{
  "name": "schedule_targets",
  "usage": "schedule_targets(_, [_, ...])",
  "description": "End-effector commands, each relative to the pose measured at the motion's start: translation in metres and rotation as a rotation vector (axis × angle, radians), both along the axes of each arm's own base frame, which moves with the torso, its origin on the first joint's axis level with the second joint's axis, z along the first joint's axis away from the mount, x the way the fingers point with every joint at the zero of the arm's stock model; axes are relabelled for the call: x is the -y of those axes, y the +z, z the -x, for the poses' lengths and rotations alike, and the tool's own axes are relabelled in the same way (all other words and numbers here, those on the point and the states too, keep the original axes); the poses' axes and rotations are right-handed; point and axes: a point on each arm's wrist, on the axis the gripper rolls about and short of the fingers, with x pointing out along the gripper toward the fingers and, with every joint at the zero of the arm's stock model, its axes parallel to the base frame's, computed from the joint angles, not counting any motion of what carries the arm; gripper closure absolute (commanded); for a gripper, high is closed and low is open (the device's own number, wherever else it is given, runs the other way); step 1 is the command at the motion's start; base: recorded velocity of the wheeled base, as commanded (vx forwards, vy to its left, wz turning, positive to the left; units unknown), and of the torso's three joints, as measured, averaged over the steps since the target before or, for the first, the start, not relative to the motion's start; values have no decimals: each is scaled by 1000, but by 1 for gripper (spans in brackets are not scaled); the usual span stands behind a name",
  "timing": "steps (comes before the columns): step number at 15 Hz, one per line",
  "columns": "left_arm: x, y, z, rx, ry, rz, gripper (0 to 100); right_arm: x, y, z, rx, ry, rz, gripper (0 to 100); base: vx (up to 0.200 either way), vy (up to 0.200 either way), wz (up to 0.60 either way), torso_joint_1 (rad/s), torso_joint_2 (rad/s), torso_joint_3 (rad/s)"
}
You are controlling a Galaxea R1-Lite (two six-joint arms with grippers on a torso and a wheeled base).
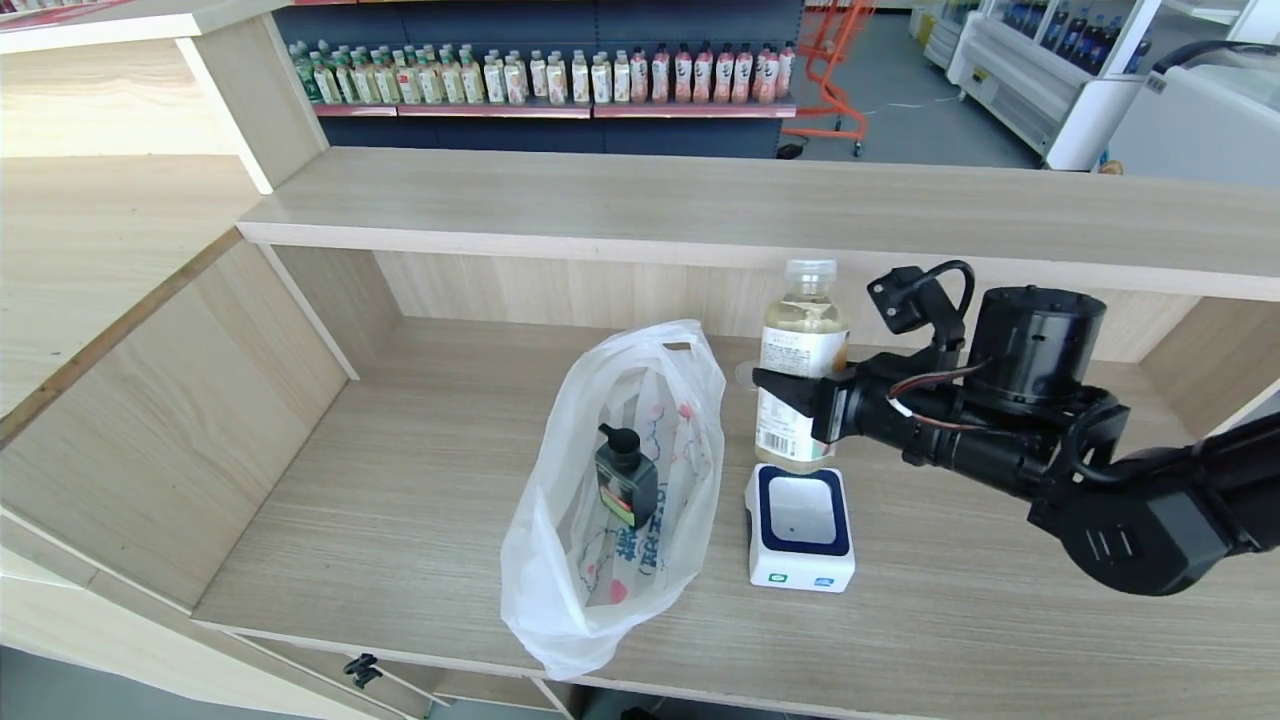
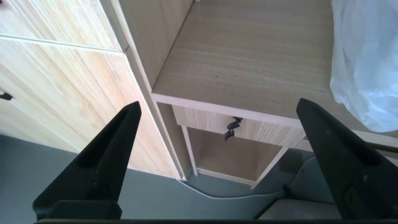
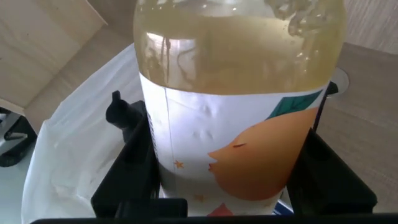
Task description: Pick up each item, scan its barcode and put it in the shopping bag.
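**Head view:** the right gripper (image 1: 800,392) clamps one upright, clear cylindrical bottle (image 1: 803,335). One white square scanner (image 1: 800,520) sits directly beneath. One crinkled translucent shopping bag (image 1: 560,570) lies beyond its fingertips, holding one dark pump bottle (image 1: 626,487).

**Left wrist view:** the left gripper (image 2: 219,106) is spread wide, with one wood-grain counter (image 2: 249,56) beyond it.

**Right wrist view:** the bottle's smooth labelled wall (image 3: 236,93) is pinched between two black fingers (image 3: 134,168).

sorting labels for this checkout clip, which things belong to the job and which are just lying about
Job:
drink bottle, held in the right claw
white scanner
shopping bag
dark pump bottle, already inside the bag

Lying about:
far shelf of drinks
orange rack
white cooler
drawer key
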Motion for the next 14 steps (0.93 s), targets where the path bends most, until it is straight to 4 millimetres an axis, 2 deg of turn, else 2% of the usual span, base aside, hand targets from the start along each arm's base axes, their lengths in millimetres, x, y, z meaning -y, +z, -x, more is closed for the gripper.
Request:
schedule_targets(1, [0,0,0,-2,0,0,0,-27,-23,-18,-26,-1,35,100,0,0,0,0,0,0])
schedule_targets(6, [0,0,0,-2,0,0,0,-62,-53,-61,21,-4,72,100,0,0,0,0,0,0])
schedule_targets(10, [0,0,0,-2,0,0,0,-75,-72,-83,53,-2,54,100,0,0,0,0,0,0])
schedule_targets(14, [0,0,0,-2,0,0,0,-93,-75,-98,113,57,41,100,0,0,0,0,0,0])
